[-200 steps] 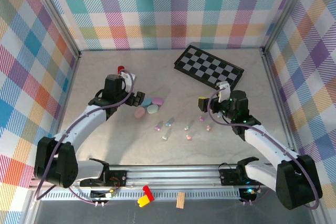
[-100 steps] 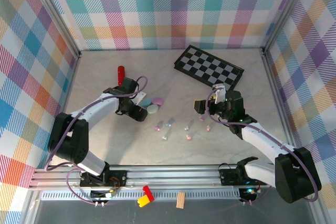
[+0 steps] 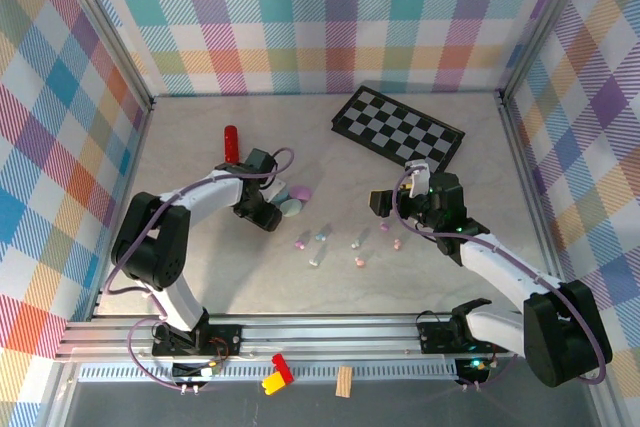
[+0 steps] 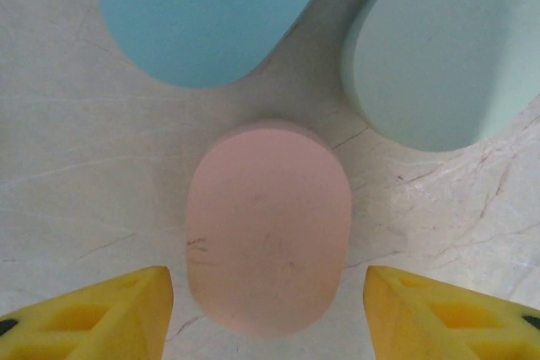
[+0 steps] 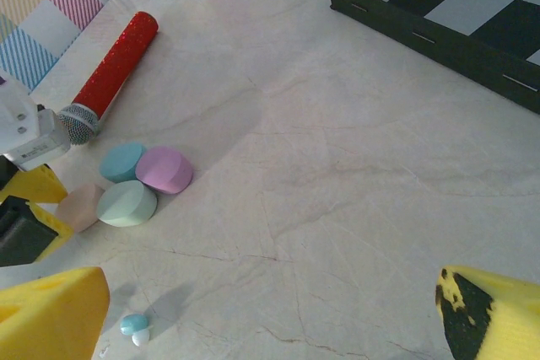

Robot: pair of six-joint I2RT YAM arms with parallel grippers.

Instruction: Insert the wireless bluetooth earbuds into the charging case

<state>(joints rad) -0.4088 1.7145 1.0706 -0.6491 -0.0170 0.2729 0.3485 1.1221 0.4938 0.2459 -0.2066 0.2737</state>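
Pink case [image 4: 268, 229] between yellow left jaws

- Plaid walls [image 3: 330, 17] in pastel pink, teal, orange and purple closed off the top, left and right of the overhead frame.
- Pale metal posts [image 3: 118, 42] ran along the wall corners at upper left and upper right.
- The floor [image 3: 200, 277] was beige, marble-patterned with fine veins, evenly lit, with soft shadows.
- A slotted aluminium rail [image 3: 330, 330] crossed the bottom of the frame.
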